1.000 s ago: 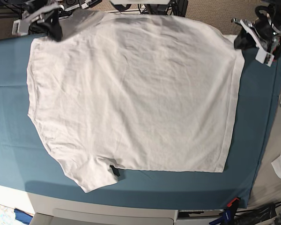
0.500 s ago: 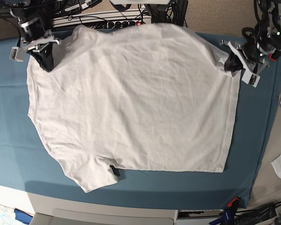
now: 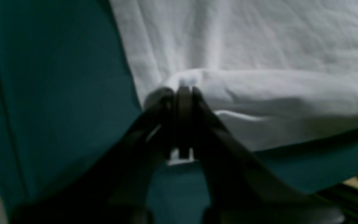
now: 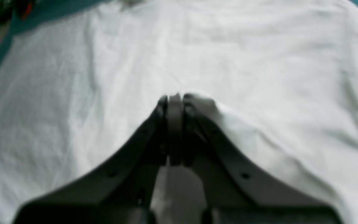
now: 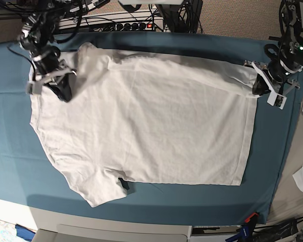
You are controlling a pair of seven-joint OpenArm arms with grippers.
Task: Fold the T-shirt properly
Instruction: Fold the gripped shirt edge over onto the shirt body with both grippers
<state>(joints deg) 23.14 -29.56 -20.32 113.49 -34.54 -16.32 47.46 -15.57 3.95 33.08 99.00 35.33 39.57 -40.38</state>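
Two tools are being kept clenched on the far edge of the T-shirt (image 5: 141,116), which is being spread across the teal cloth (image 5: 10,146) covering the desk, its near sleeve and small dark tag (image 5: 123,184) lying closest to the front edge. Farther back, the left tool (image 5: 258,85) is being held pinched on the corner by the side hem and the right tool (image 5: 60,85) on the cloth near the other sleeve. This far edge is probably being gripped at both ends so that one straight, even fold can be laid over the body.
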